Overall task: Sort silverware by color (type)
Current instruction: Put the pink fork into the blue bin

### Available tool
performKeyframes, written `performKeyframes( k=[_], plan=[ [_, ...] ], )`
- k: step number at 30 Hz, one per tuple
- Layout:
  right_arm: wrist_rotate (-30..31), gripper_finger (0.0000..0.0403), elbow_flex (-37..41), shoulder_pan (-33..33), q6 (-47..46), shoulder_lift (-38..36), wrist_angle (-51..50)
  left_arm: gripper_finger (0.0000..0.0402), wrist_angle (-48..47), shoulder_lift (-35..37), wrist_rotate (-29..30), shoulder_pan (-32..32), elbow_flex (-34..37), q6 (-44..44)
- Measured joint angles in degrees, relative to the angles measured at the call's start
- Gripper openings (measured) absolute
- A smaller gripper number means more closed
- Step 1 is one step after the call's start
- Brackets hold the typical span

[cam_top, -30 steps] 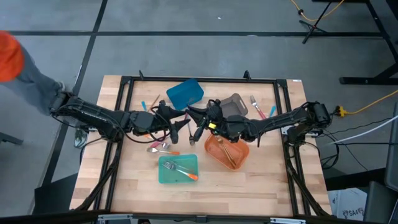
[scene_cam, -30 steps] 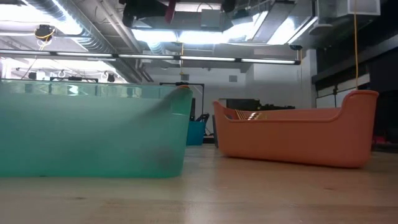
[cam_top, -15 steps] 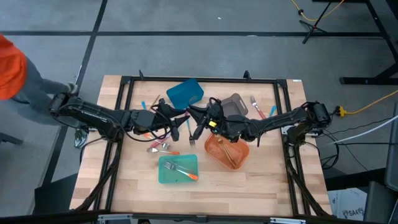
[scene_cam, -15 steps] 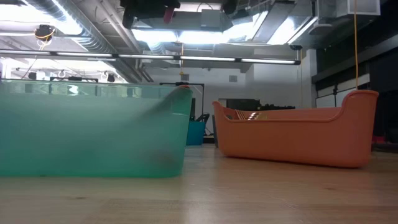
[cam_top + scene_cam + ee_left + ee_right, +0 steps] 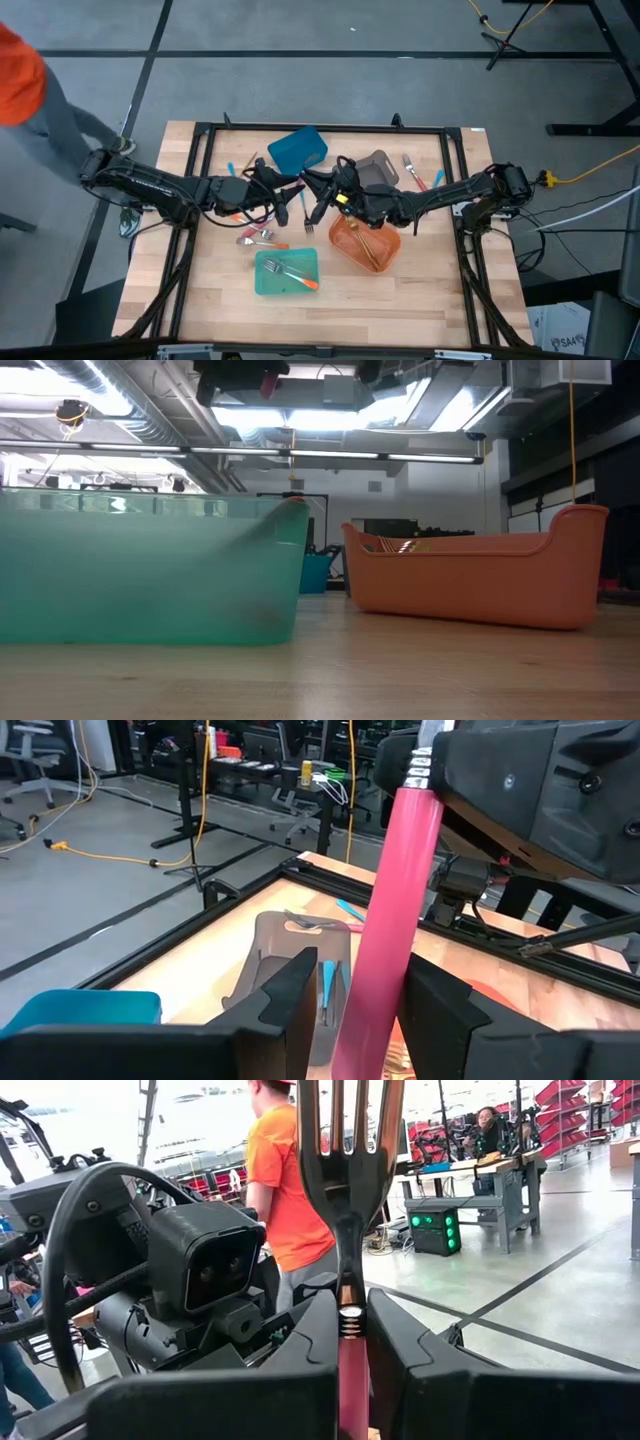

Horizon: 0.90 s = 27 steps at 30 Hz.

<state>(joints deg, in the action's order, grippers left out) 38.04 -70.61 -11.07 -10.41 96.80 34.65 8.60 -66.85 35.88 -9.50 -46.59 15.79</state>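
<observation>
A pink-handled fork (image 5: 385, 910) with silver tines (image 5: 345, 1140) hangs over the table's middle between both grippers, tines (image 5: 308, 226) up. My right gripper (image 5: 352, 1315) is shut on it. My left gripper (image 5: 355, 985) is open, one finger on each side of the pink handle, and a gap shows on one side. One orange-handled fork lies in the teal bin (image 5: 262, 282) and gold pieces in the orange bin (image 5: 340, 240). Loose utensils lie on the wood (image 5: 255, 238), some near the far edge (image 5: 415, 172). My right gripper pinches the fork between its two fingers where the silver neck meets the pink handle (image 5: 350, 1312). The tines stick out past the fingertips and the handle runs back between them. The fork is lifted clear of the table. My left gripper: I cannot tell whether a finger (image 5: 440, 1010) touches the handle.
The blue bin (image 5: 298, 150) and the grey bin (image 5: 378, 168) stand toward the far edge, the grey one with utensils in it (image 5: 325, 985). A person in orange (image 5: 20, 85) stands by the table's far left corner. Bare wood lies along the near edge.
My left gripper has partly closed; my right gripper and the fork have kept still. The person at the table's left has shifted.
</observation>
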Motion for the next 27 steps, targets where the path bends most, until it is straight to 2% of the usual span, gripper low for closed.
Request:
performKeyframes(
  k=[7, 19, 27],
  plan=[
    [0.00, 0.0012, 0.00, 0.00, 0.00, -0.01, 0.00, 0.0115, -0.02, 0.00, 0.63, 0.00, 0.00, 0.00],
    [0.46, 0.0012, 0.00, 0.09, -0.24, -0.01, 0.00, 0.0027, -0.02, -0.02, -0.02, -0.09, 0.00, -0.37],
    [0.39, 0.0012, 0.00, 0.33, -0.07, -0.03, -0.04, 0.0026, -0.04, -0.02, 0.02, -0.07, 0.00, -0.08]
  ],
)
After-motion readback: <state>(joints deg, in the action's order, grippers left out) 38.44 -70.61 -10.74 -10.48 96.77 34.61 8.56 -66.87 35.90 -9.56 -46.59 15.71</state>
